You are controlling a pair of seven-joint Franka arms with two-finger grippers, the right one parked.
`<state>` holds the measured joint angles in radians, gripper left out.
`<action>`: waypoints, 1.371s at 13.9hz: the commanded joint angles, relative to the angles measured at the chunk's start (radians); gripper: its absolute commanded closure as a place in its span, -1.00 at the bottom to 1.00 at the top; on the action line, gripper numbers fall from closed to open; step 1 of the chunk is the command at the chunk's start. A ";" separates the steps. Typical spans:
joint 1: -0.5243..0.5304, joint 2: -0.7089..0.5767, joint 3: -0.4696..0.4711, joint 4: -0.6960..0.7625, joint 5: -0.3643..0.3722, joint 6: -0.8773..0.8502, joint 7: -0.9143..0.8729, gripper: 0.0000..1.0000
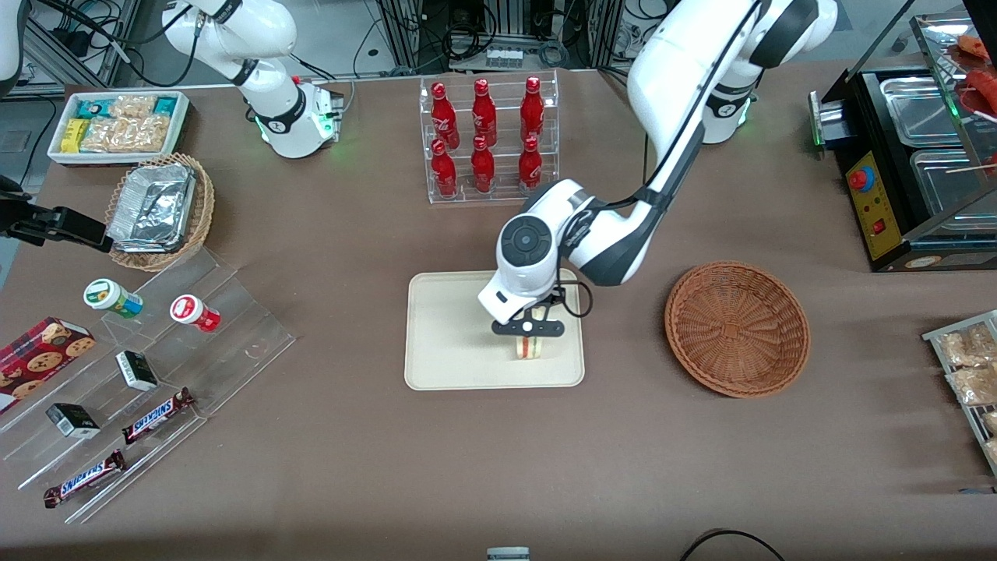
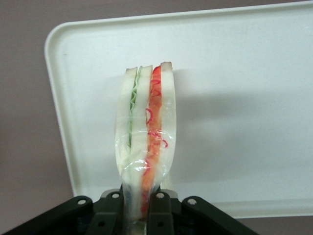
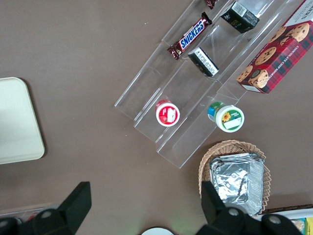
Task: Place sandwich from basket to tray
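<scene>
Most of the job looks done from where we sit! The sandwich (image 1: 530, 347) is out of the basket (image 1: 737, 328), which sits bare beside the tray (image 1: 452, 343), toward the working arm's end of the table. And the gripper (image 1: 529, 336) is right over the tray, at the part of it nearest the basket, fingers pinched tight on the wedge. From the wrist camera, you see the black fingers (image 2: 112, 215) squeezing the wrapped sandwich (image 2: 145, 132) at its base, bread slices standing on edge, red and green filling lines running up the middle, cream tray (image 2: 254, 107) filling the background.

What's left? The release, by my reckoning. From the front the wedge appears low over the tray, inside the rim, close to the tray's edge nearest the camera, but whether it's actually touching down I can't tell. So, as I read it: lower if there's any gap, let the fingers part, lift away. One worry — it's held on edge, so it may tip over flat when freed. Well within the rim, though, so it should land on the tray.
</scene>
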<state>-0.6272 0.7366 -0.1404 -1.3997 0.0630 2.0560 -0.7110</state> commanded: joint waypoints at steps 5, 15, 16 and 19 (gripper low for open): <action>-0.022 0.070 0.007 0.048 0.000 0.049 -0.030 1.00; -0.017 0.003 0.015 0.050 0.009 0.020 -0.041 -1.00; -0.017 -0.014 0.016 0.050 0.009 -0.003 -0.048 -1.00; 0.020 -0.115 0.021 0.048 0.008 -0.123 -0.041 -1.00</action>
<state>-0.6298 0.7032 -0.1239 -1.3354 0.0636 2.0138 -0.7437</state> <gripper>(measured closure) 0.000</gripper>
